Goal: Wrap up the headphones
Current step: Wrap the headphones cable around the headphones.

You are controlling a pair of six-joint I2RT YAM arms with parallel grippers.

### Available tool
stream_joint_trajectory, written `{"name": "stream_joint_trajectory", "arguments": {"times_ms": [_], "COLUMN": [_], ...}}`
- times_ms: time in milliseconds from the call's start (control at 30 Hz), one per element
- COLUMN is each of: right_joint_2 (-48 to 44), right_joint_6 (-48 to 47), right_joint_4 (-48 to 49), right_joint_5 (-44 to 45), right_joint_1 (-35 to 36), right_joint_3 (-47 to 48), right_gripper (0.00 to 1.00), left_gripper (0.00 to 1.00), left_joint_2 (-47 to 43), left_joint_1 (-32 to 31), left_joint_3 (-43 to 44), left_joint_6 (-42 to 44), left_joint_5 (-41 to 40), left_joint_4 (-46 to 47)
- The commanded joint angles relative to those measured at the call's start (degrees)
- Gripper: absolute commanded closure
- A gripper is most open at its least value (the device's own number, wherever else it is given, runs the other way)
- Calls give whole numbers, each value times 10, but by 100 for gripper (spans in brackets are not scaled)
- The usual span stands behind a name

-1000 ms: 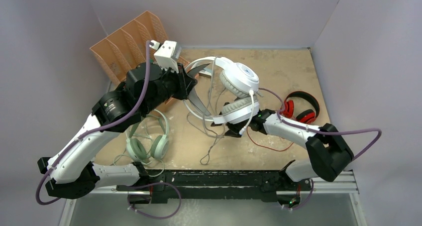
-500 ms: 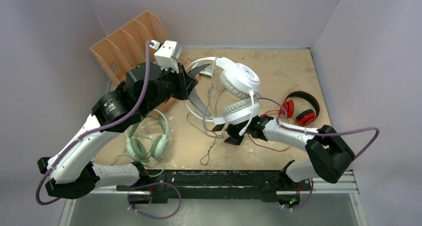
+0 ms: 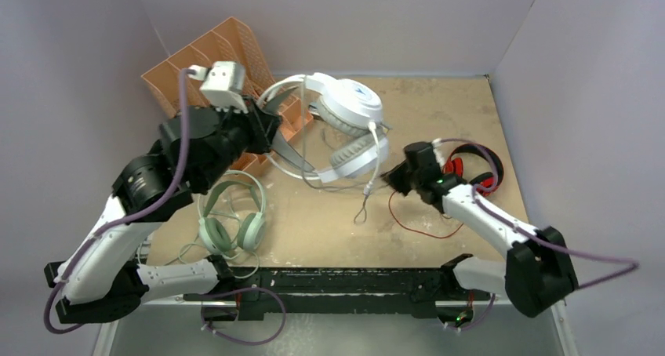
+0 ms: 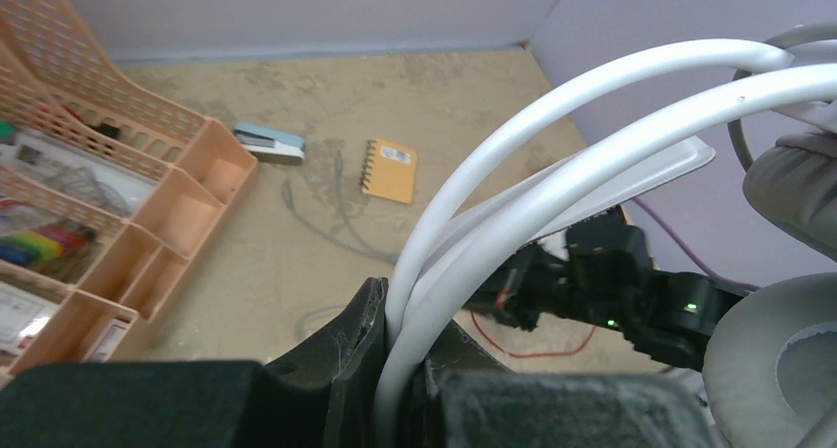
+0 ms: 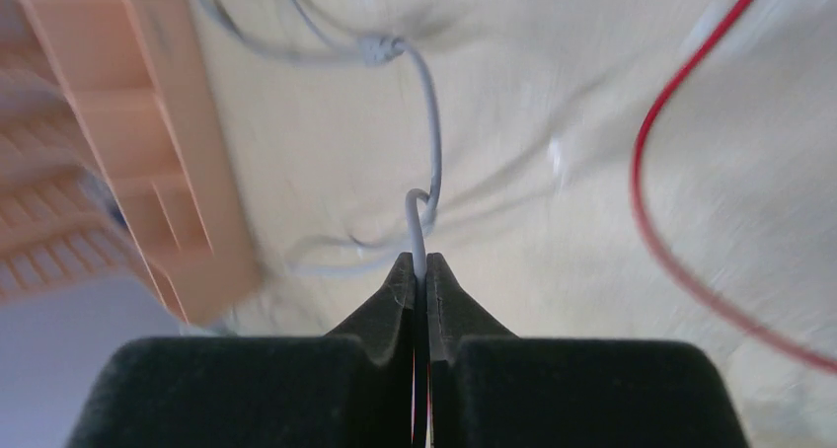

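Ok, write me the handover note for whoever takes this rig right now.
Left gripper: shut on the headband of the white headset.
Right gripper: shut on its grey cord, pinched at the tips.
Red headset lies right on the table, red cord loose; mint headset lies near left, unwrapped.
Done: nothing wrapped yet.
Left: wind the grey cord round the white headset, then red, then mint.

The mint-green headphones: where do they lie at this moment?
In the top view, the mint-green headphones lie flat on the table at its near left, in front of the orange organizer and left of the white headphones.
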Motion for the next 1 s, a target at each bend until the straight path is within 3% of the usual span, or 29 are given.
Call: {"name": "stream_joint_trajectory", "arguments": {"times_ms": [0, 133, 333, 633, 767, 967], "right_joint_2": [-70, -63, 16, 134, 153, 152], "right_joint_6": [-163, -259, -280, -374, -430, -551], "right_joint_4": [-99, -90, -77, -57, -70, -63], "right_joint_5": [230, 340, 321, 363, 345, 131], "right_joint_1": [-83, -147, -273, -291, -290, -289], "right_joint_3": [81, 109, 135, 184, 203, 211], "right_gripper": [100, 100, 100, 100, 84, 49], "left_gripper": [100, 100, 100, 100, 100, 100], "left_joint_2": [-67, -93, -105, -79, -65, -27], "left_joint_1": [-1, -1, -1, -1, -1, -1], "left_joint_3": [64, 108, 206, 205, 181, 140], "left_joint_6": [-37, -19, 0, -44, -71, -100], "left_joint_5": [-109, -135, -192, -164, -155, -110], "left_joint_4": [49, 24, -59, -110, -108, -76]}}
